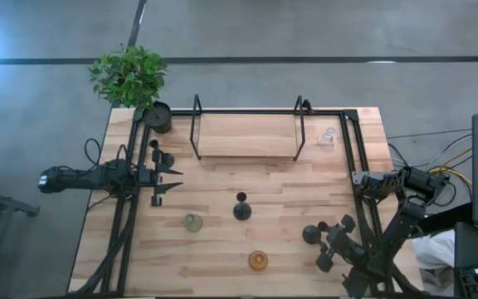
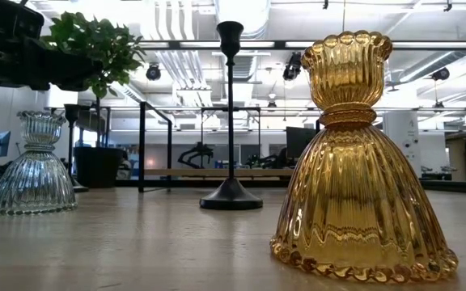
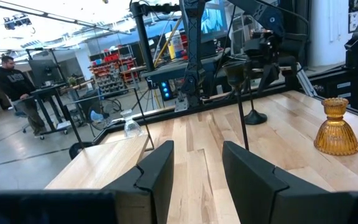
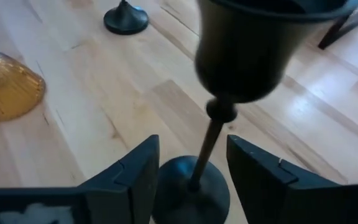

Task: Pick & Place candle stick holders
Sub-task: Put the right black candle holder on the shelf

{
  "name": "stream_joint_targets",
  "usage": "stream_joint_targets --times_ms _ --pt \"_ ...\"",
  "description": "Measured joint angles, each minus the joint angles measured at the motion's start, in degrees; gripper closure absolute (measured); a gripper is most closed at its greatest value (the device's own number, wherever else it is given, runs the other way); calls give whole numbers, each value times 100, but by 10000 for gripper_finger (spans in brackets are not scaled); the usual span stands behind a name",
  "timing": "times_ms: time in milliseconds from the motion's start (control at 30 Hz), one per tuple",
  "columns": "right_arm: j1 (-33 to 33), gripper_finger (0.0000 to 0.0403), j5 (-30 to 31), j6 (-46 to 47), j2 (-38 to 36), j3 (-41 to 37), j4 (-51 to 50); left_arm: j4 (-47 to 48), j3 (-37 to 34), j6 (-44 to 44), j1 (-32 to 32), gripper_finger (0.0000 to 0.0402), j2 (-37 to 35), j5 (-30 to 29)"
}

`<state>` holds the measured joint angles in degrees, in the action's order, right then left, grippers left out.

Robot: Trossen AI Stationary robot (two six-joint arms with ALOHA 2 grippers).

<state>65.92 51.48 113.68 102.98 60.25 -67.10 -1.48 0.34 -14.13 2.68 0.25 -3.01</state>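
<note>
Your right gripper: fingers parted, straddling thin stem of matte black domed-base candle holder, near table's right front. Ribbed amber glass holder nearest low camera. Left gripper part-open, empty, over plank tabletop.

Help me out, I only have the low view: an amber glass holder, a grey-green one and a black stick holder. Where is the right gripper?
Observer: The right gripper straddles the stem of another black holder at the table's right side, fingers apart and not touching it.
Operator: And the left one?
Observer: The left gripper hangs open over the table's left side, empty.
Operator: Any clear holder?
Observer: Yes, a clear glass holder stands at the back right, beside the wooden rack.
</note>
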Motion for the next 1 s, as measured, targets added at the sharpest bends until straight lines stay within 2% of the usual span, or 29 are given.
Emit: stream_joint_targets --times_ms 633,867,1000 --pt "-21 382 145 -162 -37 48 -238 1 0 0 -2 258 0 -1" --pt "-21 389 268 -182 -194 48 -324 1 0 0 -7 258 0 -1" --pt "-21 390 267 -302 -530 52 -427 1 0 0 -7 258 0 -1"
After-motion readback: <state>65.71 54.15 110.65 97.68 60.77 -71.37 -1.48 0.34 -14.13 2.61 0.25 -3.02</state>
